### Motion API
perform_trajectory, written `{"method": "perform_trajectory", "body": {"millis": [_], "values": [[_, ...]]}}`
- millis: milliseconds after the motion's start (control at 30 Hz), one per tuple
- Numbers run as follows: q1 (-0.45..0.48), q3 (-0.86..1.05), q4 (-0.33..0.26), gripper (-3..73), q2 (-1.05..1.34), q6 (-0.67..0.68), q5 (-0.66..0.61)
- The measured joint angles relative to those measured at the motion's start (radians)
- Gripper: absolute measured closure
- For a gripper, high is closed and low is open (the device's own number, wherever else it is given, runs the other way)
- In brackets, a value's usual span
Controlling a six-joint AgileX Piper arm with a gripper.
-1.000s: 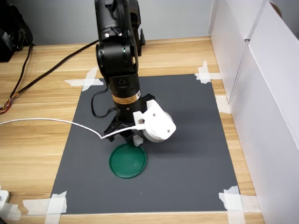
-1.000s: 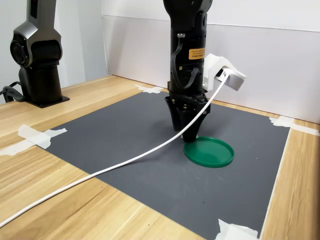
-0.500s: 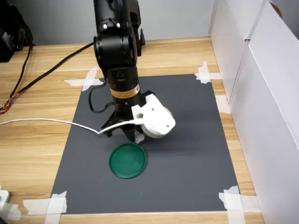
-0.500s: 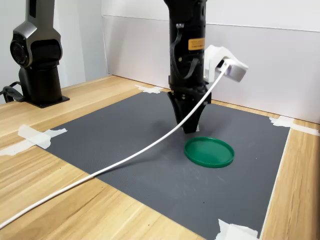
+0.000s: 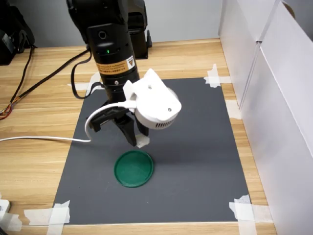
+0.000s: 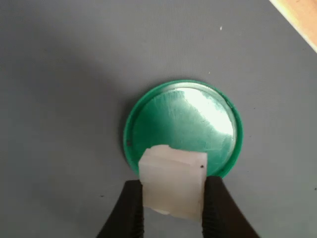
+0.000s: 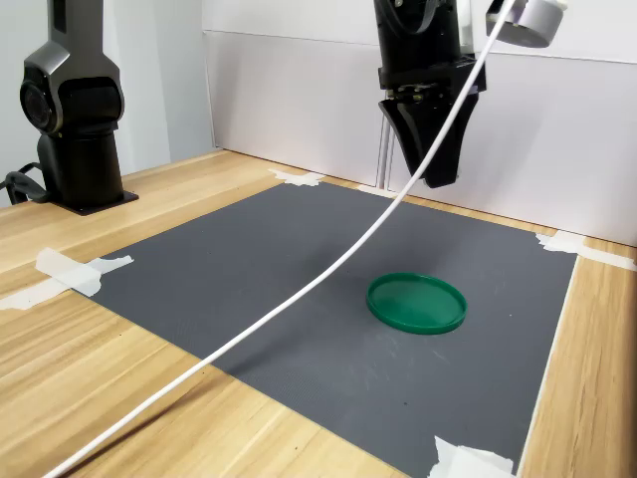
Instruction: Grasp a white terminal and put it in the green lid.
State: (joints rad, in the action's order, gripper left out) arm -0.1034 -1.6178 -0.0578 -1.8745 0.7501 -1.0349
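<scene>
Terminal (image 6: 172, 184): white block that I see clamped between the two dark fingers in the wrist view, with the lid showing behind it; in the first exterior view I can only make out a white bit at the fingertips, too small to be sure of.
Tabletop (image 5: 44, 161): light wood, carrying everything; white panels stand along the first exterior view's right.
Mat (image 5: 195, 166): dark grey sheet lying flat on the tabletop, its corners held down with white tape (image 5: 247, 210).
Arm (image 5: 110, 49): black, coming down over the mat from the far side in the first exterior view, a green light lit on its body and a yellow label below that.
Second arm base (image 7: 75, 110): black, standing on the wood at the second exterior view's left, well apart from the mat.
Camera (image 5: 154, 105): white housing mounted at the wrist; a white cable (image 5: 44, 139) runs from it off the first exterior view's left.
Lid (image 5: 133, 168): dark green round disc with a low rim, flat on the mat, nothing lying in it as far as I can see in both exterior views.
Pincer (image 7: 436, 169): raised well clear of the mat and the lid in the second exterior view, fingers pointing down and closed onto the terminal.
</scene>
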Motion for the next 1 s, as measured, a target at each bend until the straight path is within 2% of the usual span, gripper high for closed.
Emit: {"method": "perform_trajectory", "body": {"millis": [300,733,1000], "values": [[0.0,-0.006,0.091,42.5,-0.126,-0.006,-0.002],[0.0,-0.006,0.111,42.5,-0.176,-0.009,0.004],[0.0,-0.006,0.146,41.1,-0.176,-0.006,0.004]]}}
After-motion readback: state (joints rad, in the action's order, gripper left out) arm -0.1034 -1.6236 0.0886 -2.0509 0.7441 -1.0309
